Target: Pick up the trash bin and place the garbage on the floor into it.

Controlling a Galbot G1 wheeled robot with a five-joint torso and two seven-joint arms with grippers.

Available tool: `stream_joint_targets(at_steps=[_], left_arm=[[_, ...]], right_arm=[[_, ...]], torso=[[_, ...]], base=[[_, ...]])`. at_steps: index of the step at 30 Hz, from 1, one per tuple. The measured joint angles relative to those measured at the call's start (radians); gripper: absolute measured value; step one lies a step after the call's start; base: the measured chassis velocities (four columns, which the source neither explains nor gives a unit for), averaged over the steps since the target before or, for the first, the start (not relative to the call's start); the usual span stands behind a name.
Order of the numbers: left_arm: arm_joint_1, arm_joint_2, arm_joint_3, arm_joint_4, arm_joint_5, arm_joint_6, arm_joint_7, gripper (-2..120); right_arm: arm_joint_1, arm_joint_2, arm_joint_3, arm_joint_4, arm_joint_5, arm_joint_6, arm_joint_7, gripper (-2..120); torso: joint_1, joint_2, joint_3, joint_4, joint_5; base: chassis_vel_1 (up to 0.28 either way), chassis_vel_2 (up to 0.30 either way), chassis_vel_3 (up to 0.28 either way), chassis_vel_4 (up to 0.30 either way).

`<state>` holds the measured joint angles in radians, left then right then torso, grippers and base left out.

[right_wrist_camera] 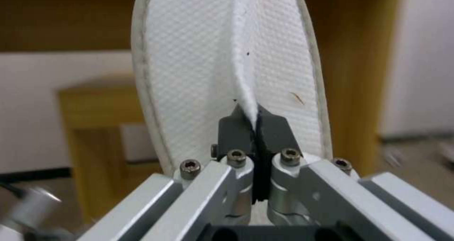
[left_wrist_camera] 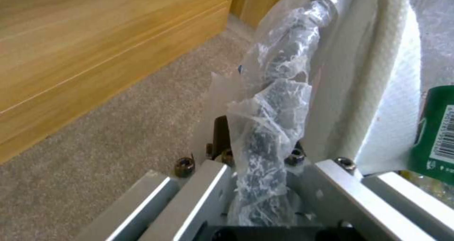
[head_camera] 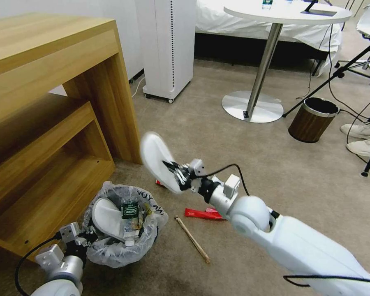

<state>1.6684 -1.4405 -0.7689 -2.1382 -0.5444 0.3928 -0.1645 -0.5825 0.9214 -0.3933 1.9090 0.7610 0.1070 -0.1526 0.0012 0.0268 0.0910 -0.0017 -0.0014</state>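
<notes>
Textured white cloth slipper [right_wrist_camera: 227,67]; crinkly clear plastic bin liner [left_wrist_camera: 269,102]; short-pile carpet [head_camera: 242,156].

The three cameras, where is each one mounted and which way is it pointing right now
Head view: on the robot's head, looking forward and down at the carpet floor; both arms show, left gripper at the trash bin, right gripper holding a slipper.
Left wrist view: on the left wrist, facing along its fingers at the bin's bagged rim.
Right wrist view: on the right wrist, facing the pinched slipper.
Shared: head and right wrist views both show the held slipper; head and left wrist views share the bin.
</notes>
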Motion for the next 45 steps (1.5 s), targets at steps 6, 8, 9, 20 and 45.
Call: stream_joint_targets(at_steps=[6,8,9,20,45], left_arm=[[-0.003,-0.006,0.0,-0.015,0.0,0.01,-0.002,1],[-0.003,-0.007,0.0,-0.015,0.0,0.011,-0.002,1],[-0.005,-0.009,0.001,-0.016,0.0,0.013,-0.003,1],[-0.014,-0.016,0.004,-0.015,0.002,0.016,-0.004,1],[-0.03,-0.001,0.01,0.001,-0.015,0.018,-0.004,1]], right_arm=[[0.099,0.085,-0.097,-0.081,0.003,0.097,-0.131,0],[0.102,0.088,-0.101,-0.084,0.003,0.101,-0.136,0],[0.13,0.122,-0.139,-0.111,-0.003,0.124,-0.17,0],[0.165,0.247,-0.273,-0.215,-0.038,0.167,-0.224,0],[0.077,0.298,-0.324,-0.471,-0.178,0.279,-0.305,0]], torso=[[0.0,0.0,0.0,-0.0001,-0.0001],[0.0,0.0,0.0,-0.0001,0.0],[0.0,0.0,0.0,0.0,-0.0001],[0.0,0.0,0.0,0.0002,-0.0001],[0.0,0.0,0.0,-0.0001,0.0001]], base=[[0.0,0.0,0.0,0.0],[0.0,0.0,0.0,0.0],[0.0,0.0,0.0,0.0],[0.0,0.0,0.0,0.0],[0.0,0.0,0.0,0.0]])
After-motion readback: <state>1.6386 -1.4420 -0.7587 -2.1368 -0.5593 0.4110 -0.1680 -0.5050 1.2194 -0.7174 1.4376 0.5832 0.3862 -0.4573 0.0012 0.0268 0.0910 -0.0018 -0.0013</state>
